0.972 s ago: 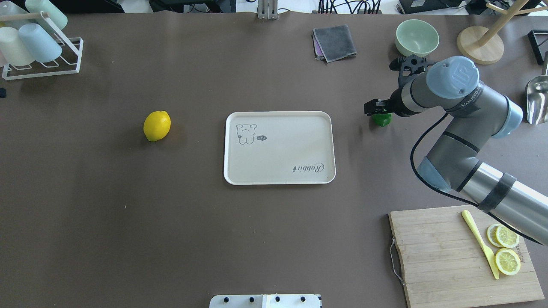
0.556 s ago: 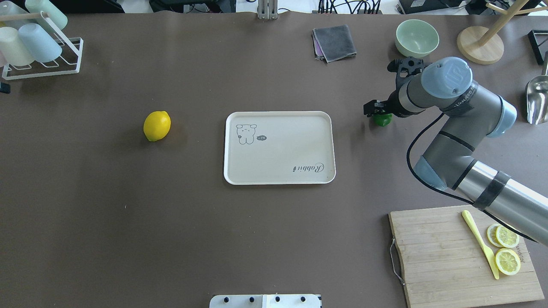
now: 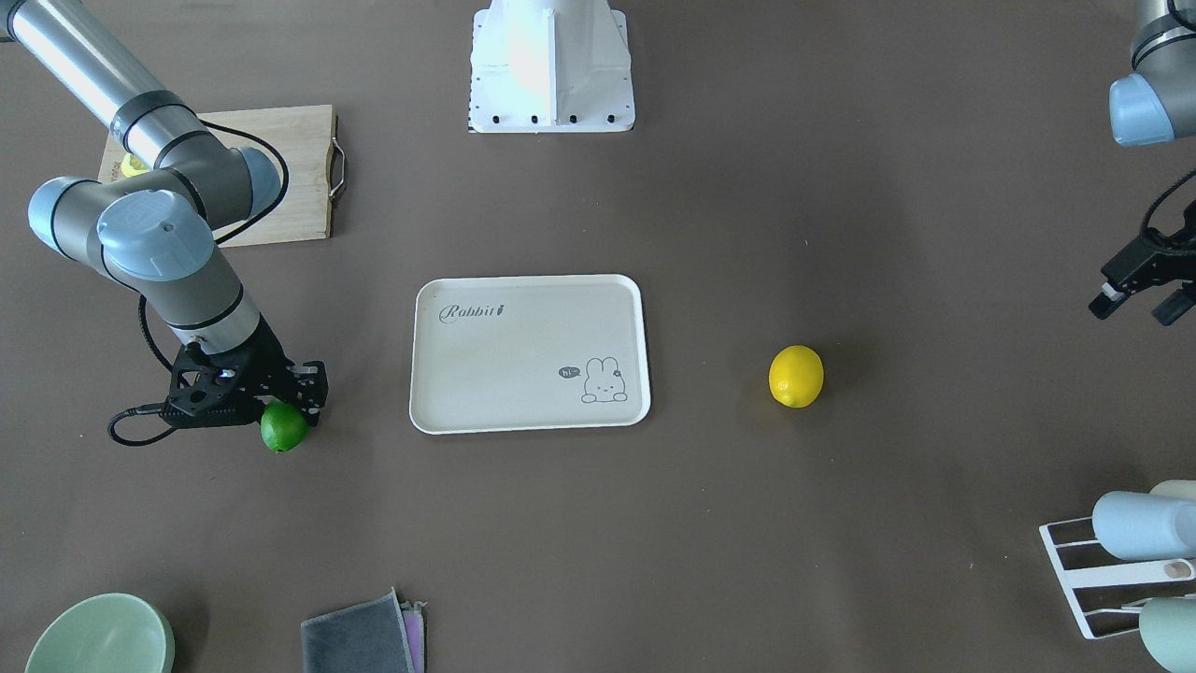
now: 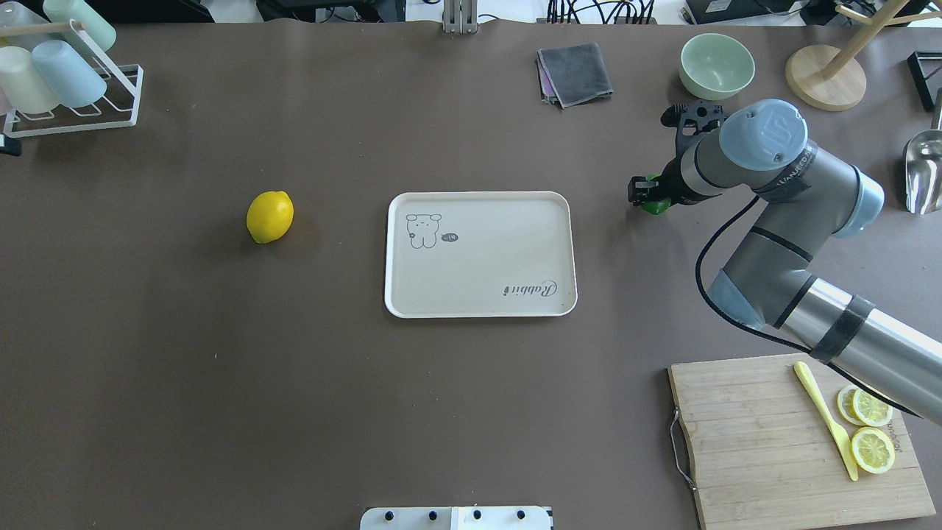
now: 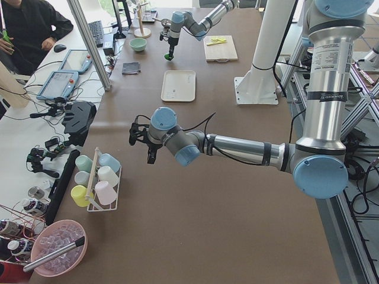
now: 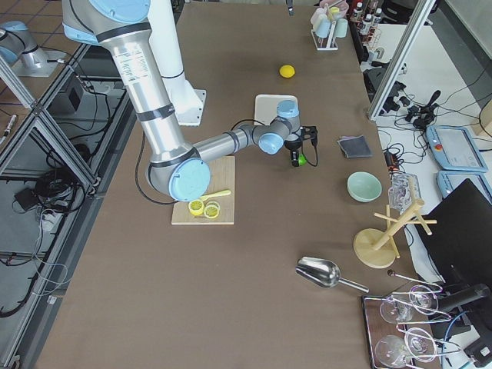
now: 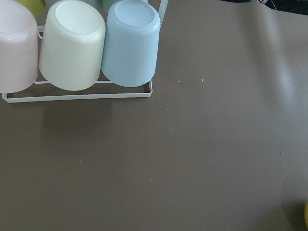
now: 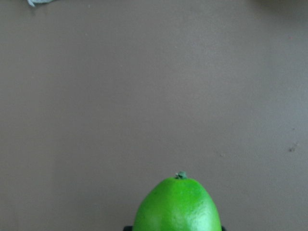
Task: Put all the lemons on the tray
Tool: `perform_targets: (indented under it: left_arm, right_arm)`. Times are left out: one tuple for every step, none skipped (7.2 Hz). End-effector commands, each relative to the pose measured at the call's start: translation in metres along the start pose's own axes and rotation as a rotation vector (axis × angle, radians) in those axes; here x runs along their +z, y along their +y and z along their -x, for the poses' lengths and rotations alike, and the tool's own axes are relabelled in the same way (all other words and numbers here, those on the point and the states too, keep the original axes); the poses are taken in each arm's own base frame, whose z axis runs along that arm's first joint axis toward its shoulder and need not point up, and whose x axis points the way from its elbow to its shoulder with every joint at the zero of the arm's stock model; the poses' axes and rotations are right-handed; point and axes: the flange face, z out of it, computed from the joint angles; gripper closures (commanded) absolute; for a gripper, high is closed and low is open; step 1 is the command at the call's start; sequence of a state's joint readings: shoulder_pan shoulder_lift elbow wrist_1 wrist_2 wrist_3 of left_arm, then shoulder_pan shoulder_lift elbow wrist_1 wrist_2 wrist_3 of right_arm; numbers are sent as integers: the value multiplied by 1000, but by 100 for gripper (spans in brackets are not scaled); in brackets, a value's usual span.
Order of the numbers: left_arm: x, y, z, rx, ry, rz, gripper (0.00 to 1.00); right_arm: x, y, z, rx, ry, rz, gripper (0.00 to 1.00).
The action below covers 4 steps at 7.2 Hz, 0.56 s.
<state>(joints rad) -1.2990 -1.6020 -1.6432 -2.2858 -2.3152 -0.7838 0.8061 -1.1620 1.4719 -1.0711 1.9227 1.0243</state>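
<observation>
The green lemon lies on the table right of the tray. My right gripper is down over it, jaws closed on it. The lemon fills the bottom of the right wrist view, where the fingers do not show. The yellow lemon lies alone on the table left of the tray, which holds nothing. My left gripper hangs open over the table's far left end, near the cup rack and well away from the yellow lemon.
A wooden cutting board with lemon slices and a yellow knife lies at the near right. A green bowl, a grey cloth, a wooden stand and a metal scoop stand at the back right.
My right arm has shifted a little left and the gripper has come down over the green lemon, hiding more of it. The lemons and tray have not moved.
</observation>
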Motion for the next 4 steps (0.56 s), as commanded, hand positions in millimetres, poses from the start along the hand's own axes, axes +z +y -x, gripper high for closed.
perform_targets:
  left_arm:
    - [17, -5, -39, -57, 32, 18, 2]
    - [32, -4, -66, -61, 29, 11, 2]
    - [55, 9, -104, -64, 17, -4, 2]
    - [71, 22, -135, -48, 25, 4, 2]
  right_arm:
    - [-48, -23, 31, 24, -34, 24, 100]
    - [-67, -29, 51, 32, -24, 29, 100]
    - [-76, -30, 60, 38, -24, 29, 100]
    - [-81, -31, 65, 35, -33, 22, 100]
